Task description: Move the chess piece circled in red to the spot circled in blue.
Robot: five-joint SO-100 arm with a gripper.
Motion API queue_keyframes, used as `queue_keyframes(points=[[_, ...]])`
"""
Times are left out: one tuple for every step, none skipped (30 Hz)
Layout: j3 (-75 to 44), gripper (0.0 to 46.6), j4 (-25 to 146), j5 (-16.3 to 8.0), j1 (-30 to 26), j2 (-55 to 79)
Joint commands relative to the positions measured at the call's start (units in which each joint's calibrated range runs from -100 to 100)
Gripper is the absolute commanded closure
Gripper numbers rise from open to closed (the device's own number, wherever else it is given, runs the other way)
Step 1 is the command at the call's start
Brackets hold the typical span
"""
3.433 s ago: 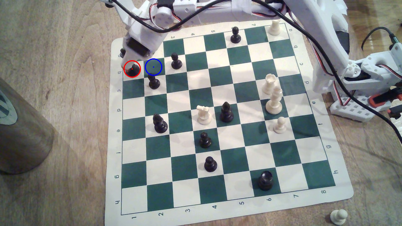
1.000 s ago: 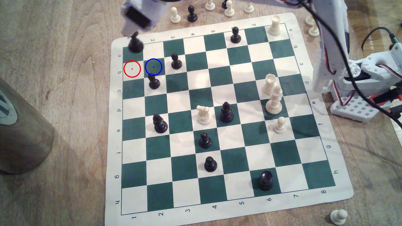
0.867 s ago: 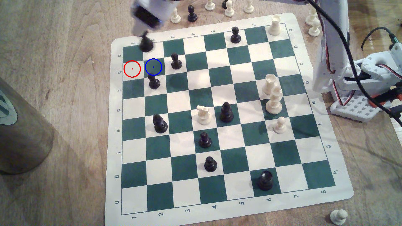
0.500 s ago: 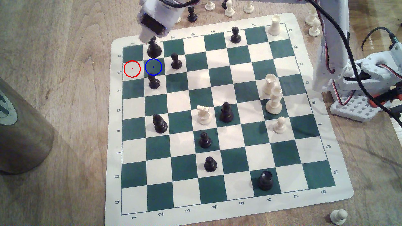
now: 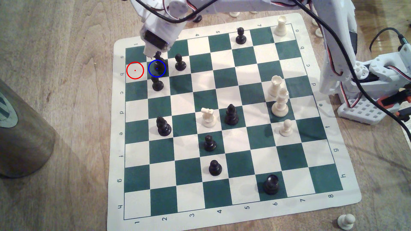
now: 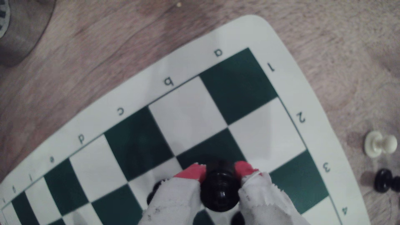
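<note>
In the exterior view the tall black chess piece (image 5: 159, 64) stands upright inside the blue ring on the dark green spot (image 5: 151, 72). My gripper (image 5: 155, 54) comes down from above and is shut on its upper part. Whether its base touches the board I cannot tell. The cream square with the red ring (image 5: 135, 70) lies bare just to the exterior view's left. In the wrist view the red-tipped fingers (image 6: 191, 172) press both sides of the chess piece (image 6: 219, 190), seen from above over the spot (image 6: 207, 149).
Black pawns stand close by, one (image 5: 180, 62) on the square to the exterior view's right and one (image 5: 157, 84) on the near side. More pieces are spread over the chessboard (image 5: 115, 124). A brown cylinder (image 5: 22, 133) stands off the board at the left, and the arm's base (image 5: 364, 93) at the right.
The gripper lifted the chess piece off the red-ringed square, carried it to the exterior view's right along the far row, then brought it down into the blue ring.
</note>
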Motion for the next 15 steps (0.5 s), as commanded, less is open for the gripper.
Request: queue_keyframes(points=[[-6.69, 46.4, -1.01, -0.10, -0.50, -0.55], [-7.05, 46.4, -1.01, -0.10, -0.50, -0.21], [-7.33, 46.4, -1.01, -0.10, -0.50, 0.05], [-7.69, 46.4, -0.93, -0.15, -0.50, 0.30], [-7.87, 46.4, -0.93, -0.15, -0.50, 0.47], [-8.05, 46.4, -0.93, -0.15, -0.50, 0.73], [-8.41, 46.4, -0.93, -0.15, -0.50, 1.23], [-8.60, 46.4, -0.93, -0.15, -0.50, 1.49], [-8.69, 46.4, -0.93, -0.15, -0.50, 1.74], [-8.69, 46.4, -0.93, -0.15, -0.50, 1.91], [-8.78, 46.4, -0.85, -0.15, -0.50, 2.08], [-8.87, 46.4, -0.85, -0.15, -0.50, 2.34], [-8.96, 46.4, -0.85, -0.15, -0.50, 2.42], [-9.05, 46.4, -0.85, -0.20, -0.42, 2.59], [-9.14, 46.4, -0.85, -0.20, -0.42, 2.68]])
